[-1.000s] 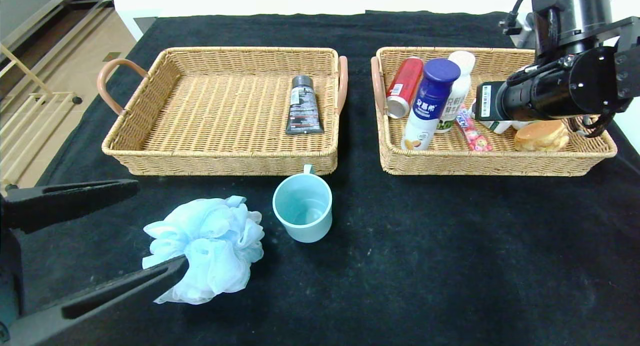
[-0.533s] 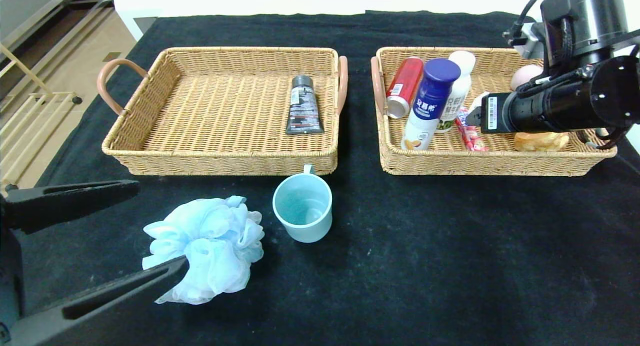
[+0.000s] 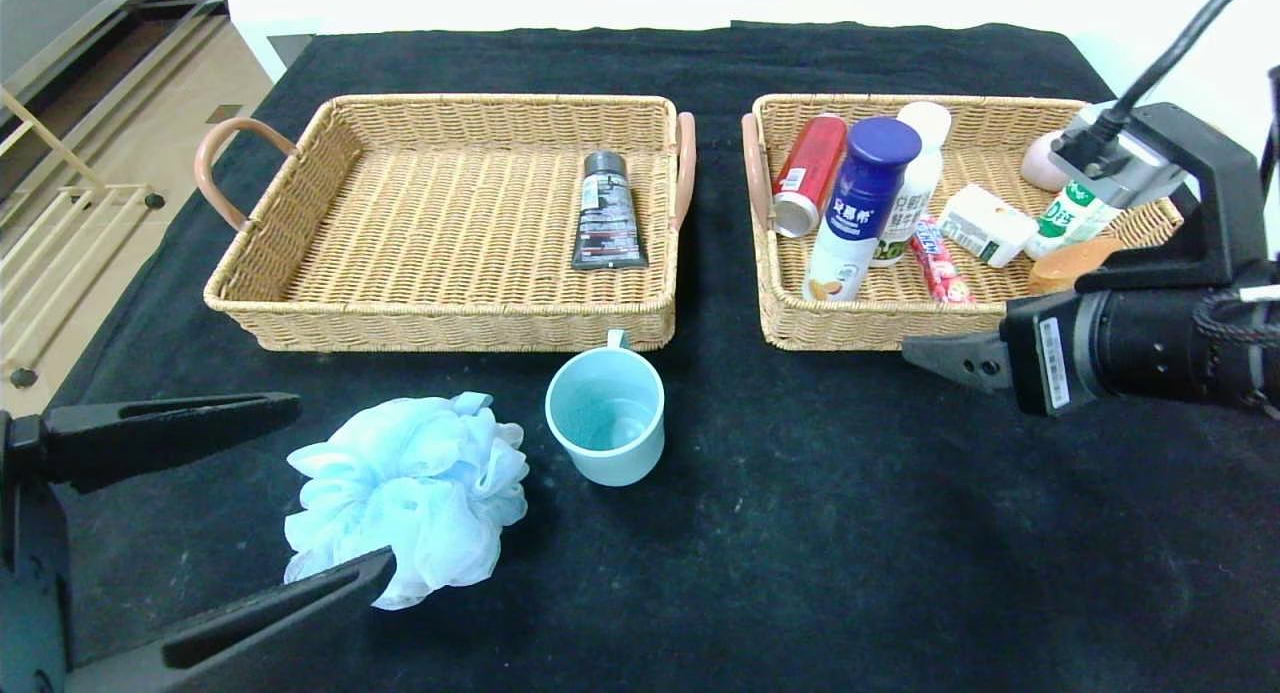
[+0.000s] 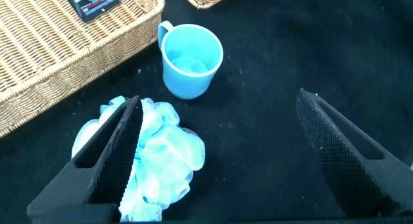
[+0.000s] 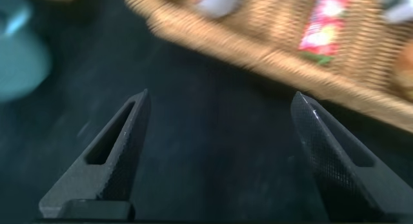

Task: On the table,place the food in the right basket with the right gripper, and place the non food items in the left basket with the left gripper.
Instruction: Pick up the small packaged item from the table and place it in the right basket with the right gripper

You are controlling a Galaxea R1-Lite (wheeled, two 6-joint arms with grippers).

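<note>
The pale-blue pouf (image 3: 410,493) lies on the black table (image 3: 800,533), with the teal mug (image 3: 605,418) upright beside it. My left gripper (image 3: 346,481) is open and low at the pouf. In the left wrist view the pouf (image 4: 158,159) sits against one finger (image 4: 119,146), and the mug (image 4: 190,59) is beyond. The dark tube (image 3: 607,213) lies in the left basket (image 3: 300,318). The blue-capped bottle (image 3: 860,203), white bottle (image 3: 918,173) and red candy stick (image 3: 938,265) are in the right basket (image 3: 860,331). My right gripper (image 3: 910,349) is open and empty over the table, just in front of that basket.
The right basket also holds a red can (image 3: 808,173), a white carton (image 3: 985,225), a green-print bottle (image 3: 1075,213), a bun (image 3: 1075,258) and a pink egg shape (image 3: 1045,163). The table's left edge drops to the floor.
My right arm has pulled back out of the right basket and down, to the table in front of it. My left gripper has shifted slightly at the pouf.
</note>
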